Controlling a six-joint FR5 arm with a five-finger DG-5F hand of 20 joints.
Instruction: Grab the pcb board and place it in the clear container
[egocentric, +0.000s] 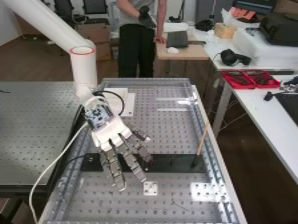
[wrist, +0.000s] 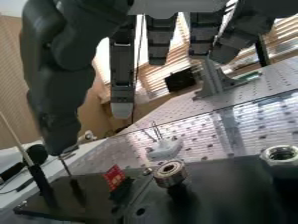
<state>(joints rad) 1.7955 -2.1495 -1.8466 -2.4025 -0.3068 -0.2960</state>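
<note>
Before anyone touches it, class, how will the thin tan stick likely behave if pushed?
The tan stick will probably stay stiff, as it runs straight without a bend. It looks light, being so thin. A sideways push may well tip it, since it already leans and rises tall above the black plate.

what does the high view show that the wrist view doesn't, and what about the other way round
High view: the white arm, two red trays on the side bench, and a wooden desk further back.

Wrist view: close up, a round metal ring and a metal nut-like piece.

Both: the robot hand, the black base, the upright thin stick and the perforated bench top.
</note>
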